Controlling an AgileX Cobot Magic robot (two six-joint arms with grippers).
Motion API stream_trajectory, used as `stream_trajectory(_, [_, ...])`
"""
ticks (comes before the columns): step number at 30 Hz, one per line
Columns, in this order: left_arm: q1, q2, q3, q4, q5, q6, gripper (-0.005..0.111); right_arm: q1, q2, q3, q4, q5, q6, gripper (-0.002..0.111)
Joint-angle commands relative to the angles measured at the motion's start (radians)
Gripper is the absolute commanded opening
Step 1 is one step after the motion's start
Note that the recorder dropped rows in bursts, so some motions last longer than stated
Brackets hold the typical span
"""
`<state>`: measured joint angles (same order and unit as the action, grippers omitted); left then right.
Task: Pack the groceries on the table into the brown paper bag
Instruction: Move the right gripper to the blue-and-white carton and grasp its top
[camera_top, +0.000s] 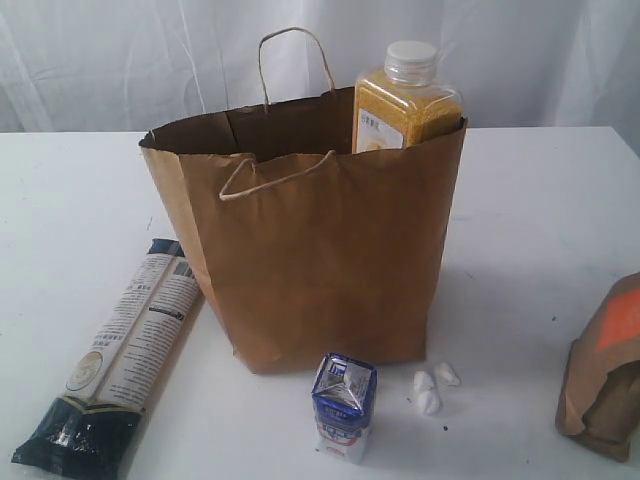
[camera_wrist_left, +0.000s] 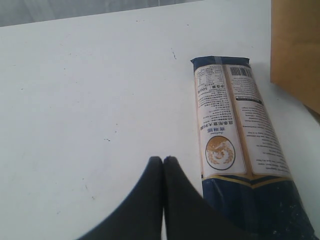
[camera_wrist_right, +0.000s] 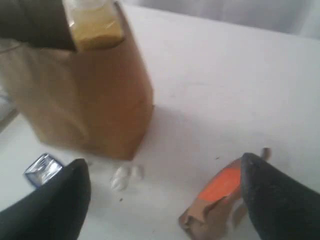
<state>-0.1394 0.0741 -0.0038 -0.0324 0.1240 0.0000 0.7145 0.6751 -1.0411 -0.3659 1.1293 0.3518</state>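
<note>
The brown paper bag (camera_top: 320, 250) stands upright mid-table, and the yellow-grain bottle (camera_top: 403, 100) pokes out of its right corner. A long navy-cream packet (camera_top: 120, 355) lies flat to the bag's left. The small blue-white carton (camera_top: 343, 405) stands in front of the bag. At the right edge lies the brown pouch with the orange label (camera_top: 607, 375). My left gripper (camera_wrist_left: 163, 159) is shut and empty, over the table beside the packet (camera_wrist_left: 235, 150). My right gripper (camera_wrist_right: 162, 165) is open above the table, one finger near the pouch (camera_wrist_right: 215, 200). The jar and can are out of view.
Small white crumpled bits (camera_top: 432, 388) lie right of the carton. The white table (camera_top: 540, 220) stretches behind and to the right of the bag. A white curtain hangs at the back. Neither arm shows in the exterior view.
</note>
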Motion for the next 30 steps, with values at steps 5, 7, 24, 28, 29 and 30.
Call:
stream_trajectory(5, [0.002, -0.005, 0.004, -0.008, 0.004, 0.000, 0.000, -0.005, 0.129, 0.235, 0.460, -0.264, -0.471, 0.075])
stream_trajectory(7, [0.002, -0.005, 0.004, -0.008, 0.004, 0.000, 0.000, -0.005, 0.169, 0.254, 0.481, -0.311, -0.546, 0.075])
stream_trajectory(24, [0.002, -0.005, 0.004, -0.008, 0.004, 0.000, 0.000, -0.005, 0.376, 0.298, 0.490, -0.440, -0.794, 0.075])
stream_trajectory(28, [0.002, -0.005, 0.004, -0.008, 0.004, 0.000, 0.000, -0.005, 0.434, 0.298, 0.485, -0.480, -0.833, 0.075])
stream_trajectory(29, [0.002, -0.005, 0.004, -0.008, 0.004, 0.000, 0.000, -0.003, 0.445, 0.298, 0.485, -0.487, -0.851, 0.075])
stream_trajectory(30, [0.002, -0.005, 0.004, -0.008, 0.004, 0.000, 0.000, 0.002, 0.460, 0.298, 0.485, -0.495, -0.868, 0.075])
